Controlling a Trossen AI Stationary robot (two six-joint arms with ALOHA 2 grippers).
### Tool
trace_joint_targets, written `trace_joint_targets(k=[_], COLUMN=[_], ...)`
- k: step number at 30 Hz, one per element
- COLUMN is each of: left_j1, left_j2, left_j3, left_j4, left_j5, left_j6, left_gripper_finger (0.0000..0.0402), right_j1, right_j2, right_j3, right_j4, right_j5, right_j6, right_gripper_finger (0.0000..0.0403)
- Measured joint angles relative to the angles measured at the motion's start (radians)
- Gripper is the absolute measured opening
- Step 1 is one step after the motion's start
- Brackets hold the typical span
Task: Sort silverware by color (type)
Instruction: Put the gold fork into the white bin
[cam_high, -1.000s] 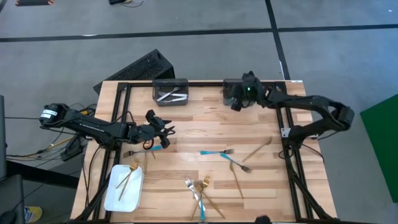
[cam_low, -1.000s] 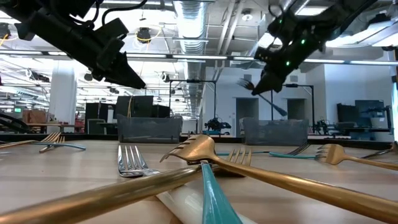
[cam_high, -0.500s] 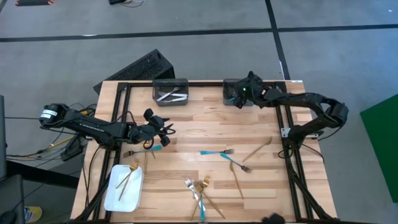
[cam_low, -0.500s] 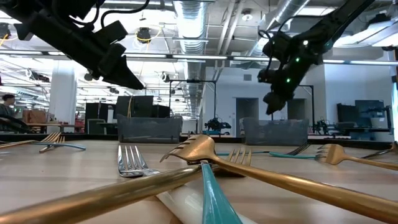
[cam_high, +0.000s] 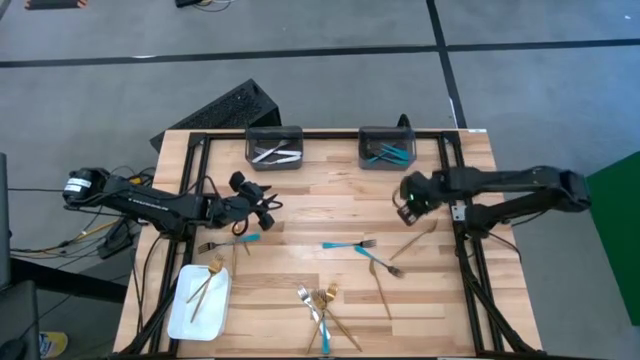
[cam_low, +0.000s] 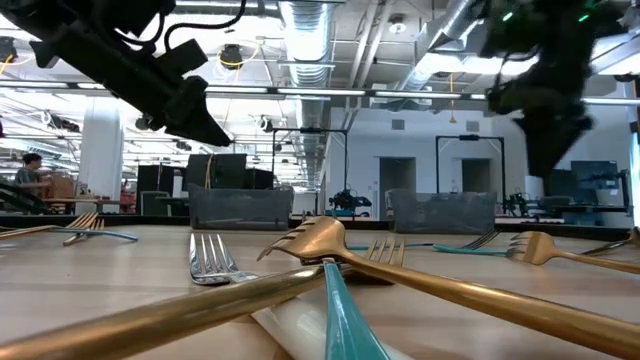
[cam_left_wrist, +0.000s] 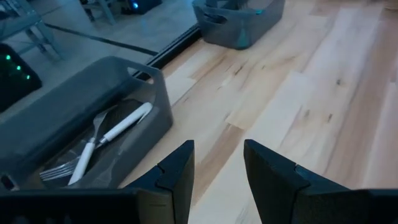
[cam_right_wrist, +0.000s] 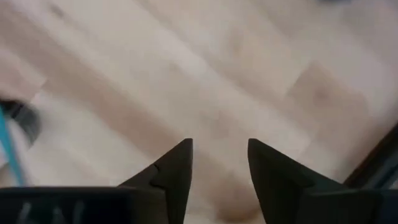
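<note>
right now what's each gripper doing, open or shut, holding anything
Left gripper: open, holding nothing, above the table near the grey bin with silver utensils.
Right gripper: open, holding nothing, over bare wood.

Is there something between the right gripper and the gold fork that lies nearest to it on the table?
Nothing visible. The right gripper, open and empty, hangs over bare wood, and the gold fork lies just beside it with no other utensil between them.

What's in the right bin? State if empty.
Not empty: the right bin holds turquoise-handled utensils, seen from above.
</note>
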Motion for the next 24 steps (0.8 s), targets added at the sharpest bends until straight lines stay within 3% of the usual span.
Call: trace_joint_targets(k=[6,9,19,24], left_j1=[0.021,0.021,0.020,0.020], left_j2=[0.005,0.022,0.126,0.196], left_j3=[0.000,0.000,0.000,0.000], left_j4=[0.002,-0.002,-0.006,-0.002], left_j5=[-0.001,0.000,0.060,0.060], left_j6=[-0.068,-0.087,-0.140,-0.157], left_gripper_finger=[0.0128,0.0128,0.0128,0.0128], right_j1=[0.297,0.392,0.514,0.522], right_j2=[0.043,0.110,0.329,0.406], right_j3=[0.000,0.000,0.000,0.000], right_j4=[-0.035,-0.035,-0.047,-0.091], right_j5=[0.058,0.059,-0.003,-0.025], right_j6=[0.540,0.709,1.069,1.214], right_gripper_finger=[0.0149,0.0138,0.0120,0.0119])
